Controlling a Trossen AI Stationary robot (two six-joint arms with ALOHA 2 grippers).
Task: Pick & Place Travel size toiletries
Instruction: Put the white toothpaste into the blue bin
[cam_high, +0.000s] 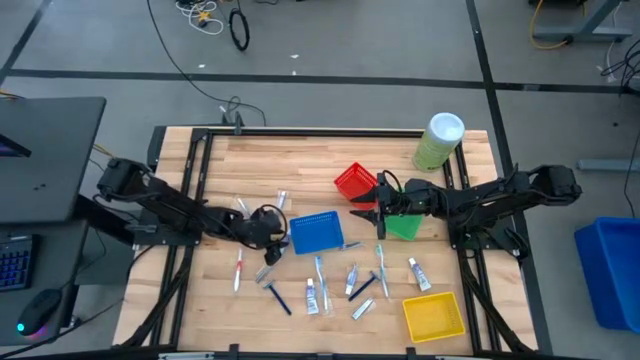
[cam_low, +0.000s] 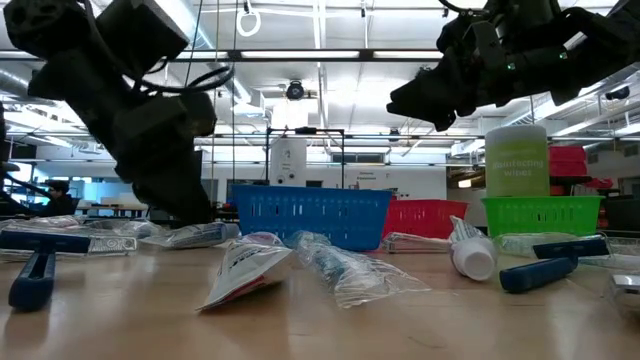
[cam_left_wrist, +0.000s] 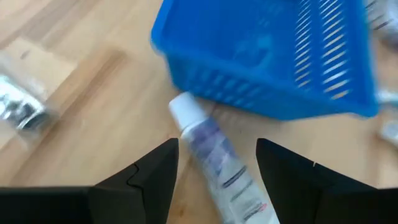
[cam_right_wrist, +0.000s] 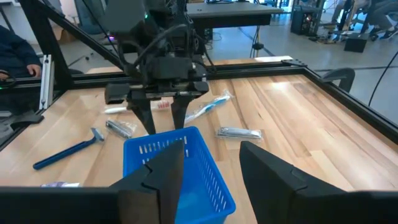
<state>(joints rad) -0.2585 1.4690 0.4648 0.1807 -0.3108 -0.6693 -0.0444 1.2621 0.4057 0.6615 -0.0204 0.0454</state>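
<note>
A white tube (cam_left_wrist: 214, 155) with a white cap lies flat on the wood, cap toward the blue basket (cam_high: 315, 233). My left gripper (cam_left_wrist: 216, 163) is open just above it, one finger on each side and apart from it; it stands at the blue basket's left side (cam_high: 266, 232). My right gripper (cam_high: 372, 212) is open and raised between the red basket (cam_high: 353, 181) and the green basket (cam_high: 404, 227), touching nothing. More tubes, toothbrushes (cam_high: 320, 268) and a blue razor (cam_high: 276, 293) lie loose toward the near edge.
A yellow basket (cam_high: 433, 315) sits at the near right. The pale-green cylinder with a white lid (cam_high: 438, 141) stands at the far right corner. Wrapped items (cam_high: 240, 268) lie left of the blue basket. Bare wood shows along the far edge (cam_high: 290, 155).
</note>
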